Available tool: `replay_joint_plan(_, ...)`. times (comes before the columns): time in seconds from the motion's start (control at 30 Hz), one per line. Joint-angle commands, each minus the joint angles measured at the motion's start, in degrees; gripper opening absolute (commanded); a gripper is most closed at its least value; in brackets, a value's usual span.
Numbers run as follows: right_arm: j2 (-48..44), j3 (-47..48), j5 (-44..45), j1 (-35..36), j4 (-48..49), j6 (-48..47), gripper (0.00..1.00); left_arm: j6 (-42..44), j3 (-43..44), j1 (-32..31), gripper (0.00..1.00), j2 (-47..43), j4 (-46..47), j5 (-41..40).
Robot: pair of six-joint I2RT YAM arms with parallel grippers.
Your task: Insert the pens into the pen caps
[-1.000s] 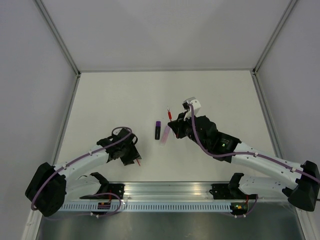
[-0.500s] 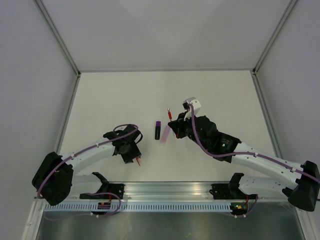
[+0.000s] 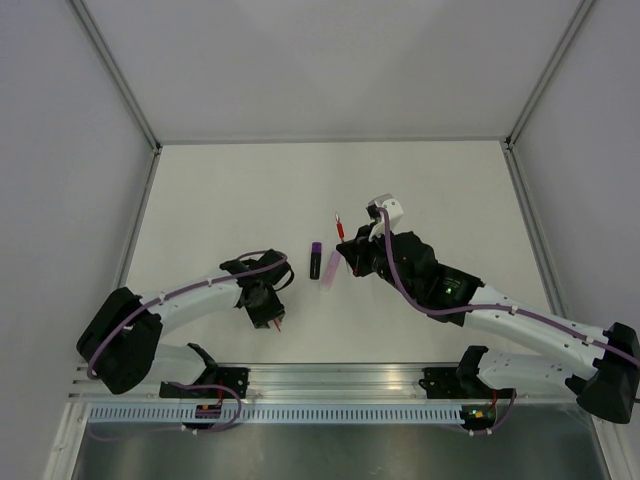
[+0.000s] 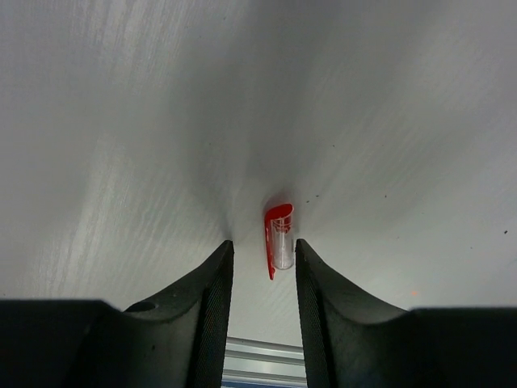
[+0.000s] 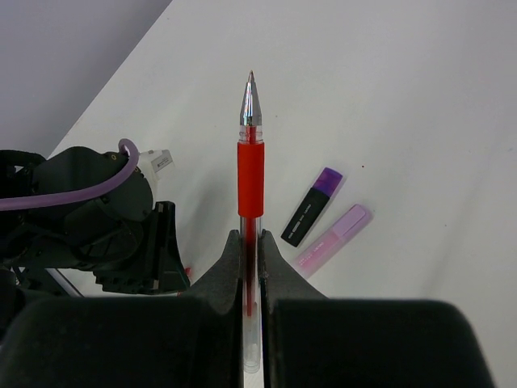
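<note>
On the table lies the slim red pen cap [image 4: 279, 238], clear-bodied with a red clip, right between the tips of my left gripper [image 4: 262, 246]. The jaws are open around it, the right finger close beside it. From above, the red cap [image 3: 278, 325] peeks out at the left gripper [image 3: 271, 318]. My right gripper [image 5: 250, 236] is shut on the thin red pen [image 5: 250, 174], tip pointing away, and holds it off the table [image 3: 341, 230]. The pale pink marker [image 5: 333, 235] and the dark marker with a purple end [image 5: 310, 210] lie side by side on the table.
The pink marker [image 3: 331, 270] and the dark marker [image 3: 315, 262] lie mid-table between the two arms. Grey walls enclose the white table [image 3: 220, 190] on three sides. A metal rail [image 3: 340, 385] runs along the near edge.
The left arm has turned its gripper a little over the red cap, and its jaws have narrowed a little around it. The right arm holds still with the red pen.
</note>
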Motion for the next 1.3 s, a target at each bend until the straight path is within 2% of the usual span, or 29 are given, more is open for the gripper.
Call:
replay_joint_plan(0.0,-1.42,-0.28,0.61,-0.11,0.17,-0.54,0.00,-12.91,1.95,-0.47,0.41,1.79,-4.36,-0.86)
replay_joint_plan(0.33,-2.04,-0.37,0.17,-0.20,0.08,-0.54,0.00,-13.18,2.39,-0.56,0.33,6.01,-3.57,-0.33)
replay_joint_plan(0.47,-1.86,-0.29,-0.10,-0.11,0.08,-0.46,0.00,-13.18,2.13,-0.47,0.23,5.84,-3.75,-0.94)
replay_joint_plan(0.7,-1.78,-0.37,-0.27,-0.20,0.26,-0.54,0.00,-12.31,0.98,-0.47,0.12,5.31,-3.31,-1.03)
replay_joint_plan(0.77,-1.34,-0.28,-0.88,-0.20,0.35,-0.54,0.00,-11.78,0.81,-0.47,0.03,5.23,-2.79,-0.95)
replay_joint_plan(0.9,0.24,0.07,-3.16,-0.20,0.79,-0.63,0.00,-9.76,1.07,-0.47,0.02,4.00,-1.12,-0.33)
replay_joint_plan(1.07,3.14,0.42,-7.30,-0.11,2.01,-0.19,0.00,-4.75,1.94,-0.47,0.02,-3.55,5.12,3.01)
replay_joint_plan(1.17,4.20,0.24,-11.07,-0.20,4.30,0.33,0.00,-2.29,4.92,-0.47,0.02,-8.72,5.04,1.96)
replay_joint_plan(1.27,5.34,0.51,-16.43,-0.11,5.35,-0.02,0.00,1.49,9.74,-0.47,0.02,-13.21,3.99,-2.68)
